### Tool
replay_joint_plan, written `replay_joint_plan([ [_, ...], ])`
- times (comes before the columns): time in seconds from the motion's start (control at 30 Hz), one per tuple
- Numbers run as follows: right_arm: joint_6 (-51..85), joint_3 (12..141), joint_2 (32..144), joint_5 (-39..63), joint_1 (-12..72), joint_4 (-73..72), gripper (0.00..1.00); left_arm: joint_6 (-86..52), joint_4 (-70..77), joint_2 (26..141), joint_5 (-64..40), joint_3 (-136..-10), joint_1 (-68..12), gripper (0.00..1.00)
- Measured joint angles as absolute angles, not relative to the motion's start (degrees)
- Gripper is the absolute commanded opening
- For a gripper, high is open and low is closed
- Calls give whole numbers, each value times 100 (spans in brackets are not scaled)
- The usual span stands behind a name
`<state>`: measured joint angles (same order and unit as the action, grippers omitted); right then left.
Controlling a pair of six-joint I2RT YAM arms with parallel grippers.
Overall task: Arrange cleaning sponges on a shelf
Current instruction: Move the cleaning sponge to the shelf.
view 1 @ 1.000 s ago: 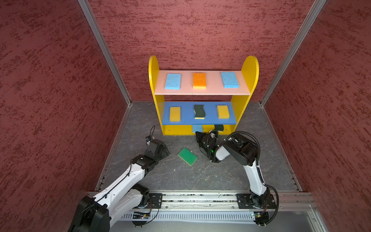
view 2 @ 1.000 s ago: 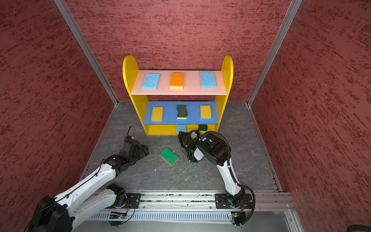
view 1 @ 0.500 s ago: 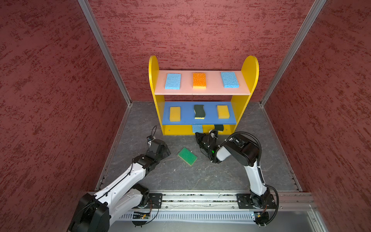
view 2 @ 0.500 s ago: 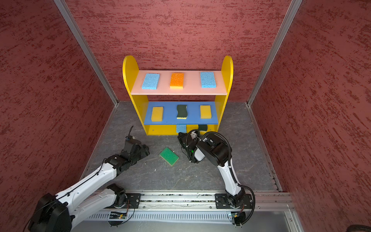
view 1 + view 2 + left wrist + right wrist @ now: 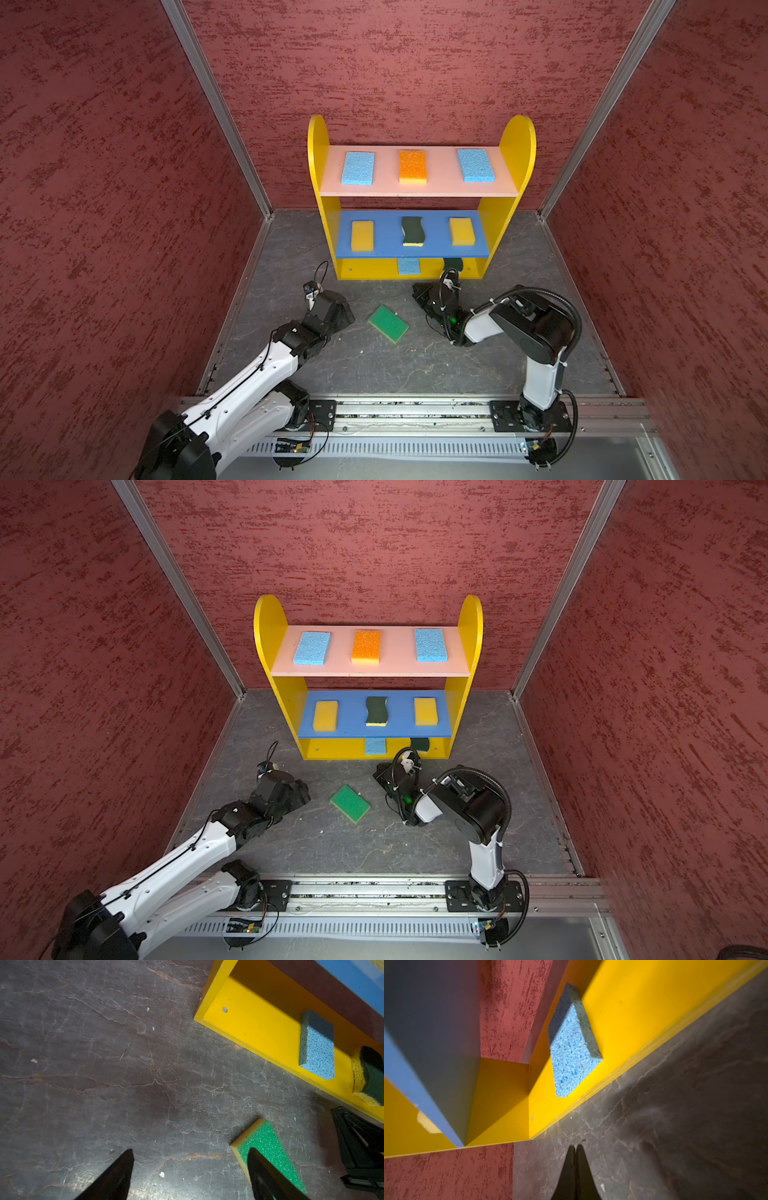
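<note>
The shelf (image 5: 516, 137) stands against the back wall. Its pink top board carries two light blue sponges and an orange-topped one (image 5: 412, 166). Two yellow sponges and a dark green wavy one (image 5: 412, 230) lie on the blue board. On the bottom board are a light blue sponge (image 5: 316, 1047) and a dark green one (image 5: 372, 1072). A bright green sponge (image 5: 387, 323) (image 5: 268, 1145) lies on the floor between the arms. My left gripper (image 5: 348, 318) (image 5: 190, 1150) is open just left of it, one fingertip over its corner. My right gripper (image 5: 417, 290) (image 5: 575, 1146) is shut and empty, low before the shelf.
Red textured walls (image 5: 124, 166) close in the left, back and right sides. A metal rail (image 5: 415, 409) with both arm bases runs along the front. The floor (image 5: 374, 365) is dark and stone-patterned, with small crumbs on it.
My left gripper has barely moved, but its jaws have spread wider. The right arm has drawn back a little from the shelf; the sponges have stayed in place.
</note>
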<state>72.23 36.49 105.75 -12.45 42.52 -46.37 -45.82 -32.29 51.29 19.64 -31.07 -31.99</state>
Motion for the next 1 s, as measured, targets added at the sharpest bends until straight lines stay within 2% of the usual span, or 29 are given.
replay_joint_plan([
  [0.3,6064,3599,9041,-1245,4276,-2862,14,-4880,-3787,5015,2309,-3409,-3710,89],
  [0.53,5483,3540,8171,-1385,4294,-1527,27,-5229,-4195,4969,2495,-3459,-4154,90],
  [0.8,4939,3452,7026,-1887,4296,-292,34,-5778,-4606,5240,2893,-3839,-4781,91],
  [1.0,4775,3197,6302,-2198,4278,246,48,-6287,-4654,5505,3020,-3859,-5146,93],
])
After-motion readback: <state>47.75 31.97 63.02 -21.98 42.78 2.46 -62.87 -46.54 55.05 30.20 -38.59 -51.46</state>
